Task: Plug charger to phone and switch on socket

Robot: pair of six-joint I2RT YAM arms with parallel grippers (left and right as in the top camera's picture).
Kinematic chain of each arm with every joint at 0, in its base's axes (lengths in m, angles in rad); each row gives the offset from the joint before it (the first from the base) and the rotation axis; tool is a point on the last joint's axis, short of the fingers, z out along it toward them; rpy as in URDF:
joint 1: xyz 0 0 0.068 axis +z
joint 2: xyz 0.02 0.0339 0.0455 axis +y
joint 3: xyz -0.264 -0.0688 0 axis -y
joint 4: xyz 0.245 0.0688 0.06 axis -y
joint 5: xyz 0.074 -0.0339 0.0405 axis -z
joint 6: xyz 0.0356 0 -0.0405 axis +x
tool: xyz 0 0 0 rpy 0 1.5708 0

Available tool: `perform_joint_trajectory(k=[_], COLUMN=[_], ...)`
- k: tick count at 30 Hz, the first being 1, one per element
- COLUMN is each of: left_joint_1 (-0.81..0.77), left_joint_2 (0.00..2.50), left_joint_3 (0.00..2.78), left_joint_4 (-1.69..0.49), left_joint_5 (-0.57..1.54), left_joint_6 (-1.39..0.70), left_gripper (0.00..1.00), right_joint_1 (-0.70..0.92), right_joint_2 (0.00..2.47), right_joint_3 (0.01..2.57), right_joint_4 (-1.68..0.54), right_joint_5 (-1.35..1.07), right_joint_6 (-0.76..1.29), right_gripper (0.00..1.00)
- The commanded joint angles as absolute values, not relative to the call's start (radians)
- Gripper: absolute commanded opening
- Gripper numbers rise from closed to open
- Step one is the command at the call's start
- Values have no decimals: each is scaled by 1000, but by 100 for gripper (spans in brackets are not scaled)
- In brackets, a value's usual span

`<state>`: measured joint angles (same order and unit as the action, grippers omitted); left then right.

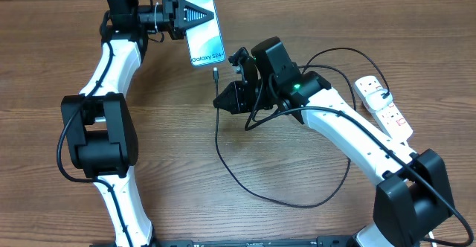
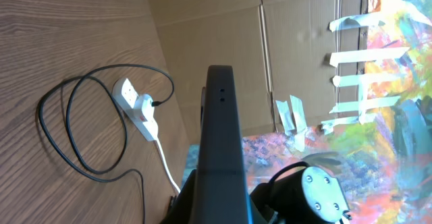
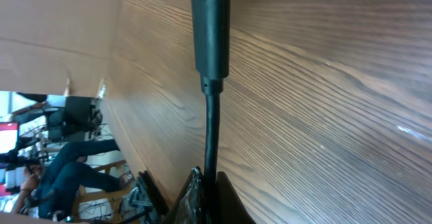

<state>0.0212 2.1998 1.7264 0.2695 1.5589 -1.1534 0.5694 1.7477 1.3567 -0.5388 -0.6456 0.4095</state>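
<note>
My left gripper (image 1: pixel 187 15) is shut on the top end of the phone (image 1: pixel 204 31) and holds it at the back of the table, its "Galaxy S24+" screen facing up. In the left wrist view the phone shows as a dark edge (image 2: pixel 221 116) between the fingers (image 2: pixel 219 204). My right gripper (image 1: pixel 221 100) is shut on the black charger cable (image 1: pixel 223 154) just behind its connector tip (image 1: pixel 215 73). The tip points at the phone's lower edge, a short gap away. The right wrist view shows the connector (image 3: pixel 210 35) above the fingers (image 3: pixel 208 193). The white socket strip (image 1: pixel 383 104) lies at the right.
The charger cable loops across the wooden table (image 1: pixel 297 195) and runs to a plug in the strip (image 2: pixel 135 106). The strip's white cord (image 2: pixel 169 170) trails off the table edge. Cardboard walls (image 2: pixel 223 28) stand behind the table.
</note>
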Motion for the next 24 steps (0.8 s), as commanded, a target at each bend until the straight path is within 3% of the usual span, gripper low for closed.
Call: perform_joint_trajectory(k=[1,24], left_joint_1=[23,27], left_joint_2=[2186,2186], left_joint_3=[1736,1736], left_joint_4=[274,275], left_joint_5=[1580,1580], left_joint_6=[-1163,-1159], left_gripper=[4,4], right_joint_1=[565,565], right_joint_2=[1748,1748], right_joint_3=[1427,1442], right_joint_4=[-530,-592], right_joint_5=[-684,-720], right_joint_6=[389,358], right_gripper=[4,4])
